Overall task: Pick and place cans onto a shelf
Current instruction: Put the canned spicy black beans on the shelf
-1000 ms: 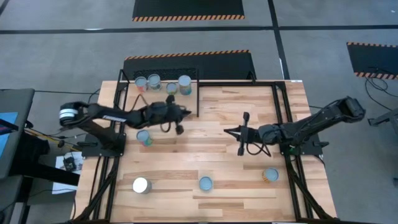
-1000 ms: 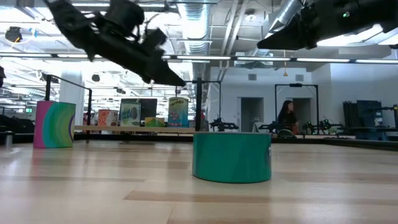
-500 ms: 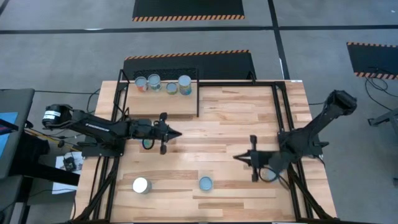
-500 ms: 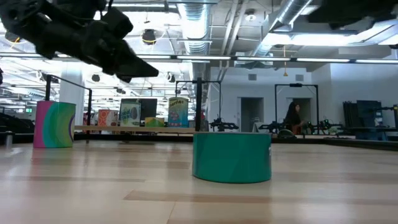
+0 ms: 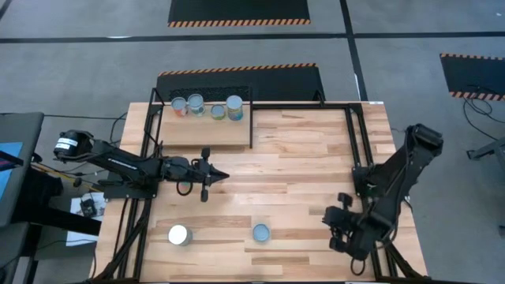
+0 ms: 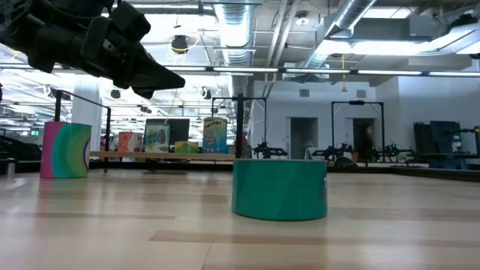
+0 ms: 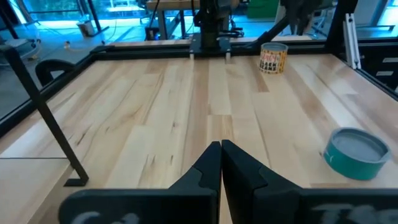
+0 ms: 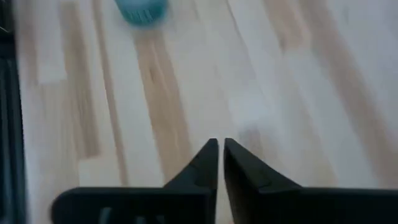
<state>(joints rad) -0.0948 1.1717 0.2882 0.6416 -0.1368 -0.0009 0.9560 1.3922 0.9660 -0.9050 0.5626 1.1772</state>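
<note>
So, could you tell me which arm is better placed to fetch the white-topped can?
Left, likely: left gripper hangs nearer the can and shelf; right gripper sits far across the table.

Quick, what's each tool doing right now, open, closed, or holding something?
Left tool: closed, holding nothing.
Right tool: fingers nearly together, holding nothing.

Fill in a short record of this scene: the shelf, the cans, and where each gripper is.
shelf: at the table's far left corner
cans on shelf: four, upright, in a row
cans seen loose on table: silver-topped can; teal can, both near the front edge; beans can at the right; a can under the left arm
left gripper: shut, empty, over the table's left middle
right gripper: shut, empty, low over the front right
</note>
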